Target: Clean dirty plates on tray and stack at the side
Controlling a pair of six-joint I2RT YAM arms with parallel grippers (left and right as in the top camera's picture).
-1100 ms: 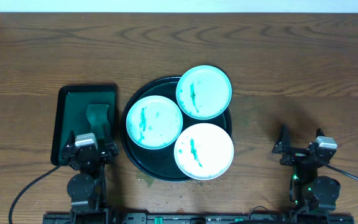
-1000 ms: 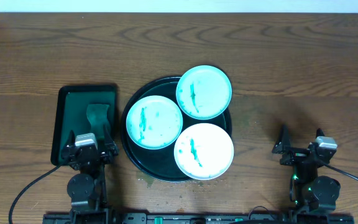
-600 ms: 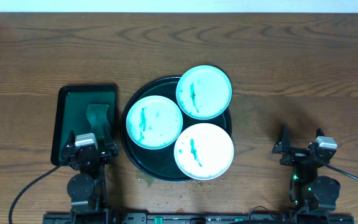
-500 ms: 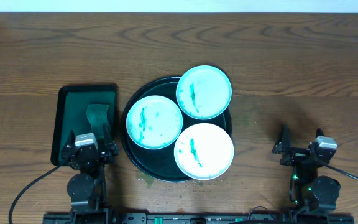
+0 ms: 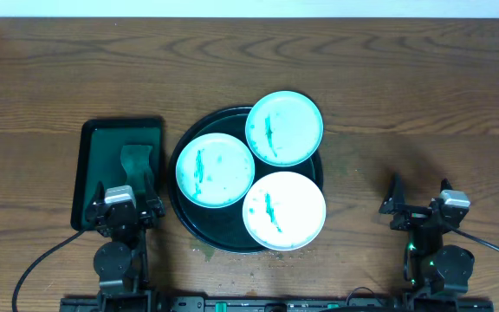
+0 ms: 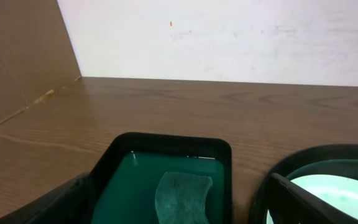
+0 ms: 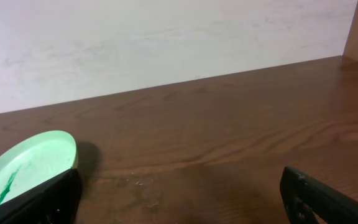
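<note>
Three pale-mint plates with teal smears lie on the round black tray [image 5: 180, 217]: one at the left [image 5: 215, 170], one at the back right [image 5: 284, 127] overhanging the rim, one at the front right [image 5: 284, 210]. My left gripper [image 5: 126, 192] is open and empty over the front end of the green tray. My right gripper [image 5: 419, 191] is open and empty over bare table, right of the black tray. The left wrist view shows a plate [image 6: 337, 194] and the black tray's rim [image 6: 316, 154]. The right wrist view shows a plate [image 7: 23, 165] at the left.
A rectangular dark green tray [image 5: 93, 143] lies left of the black tray, with a green cloth [image 5: 136, 161] in it; both show in the left wrist view, tray [image 6: 166, 144] and cloth [image 6: 183, 196]. A small smear marks the table [image 5: 199, 253] at the black tray's front edge.
</note>
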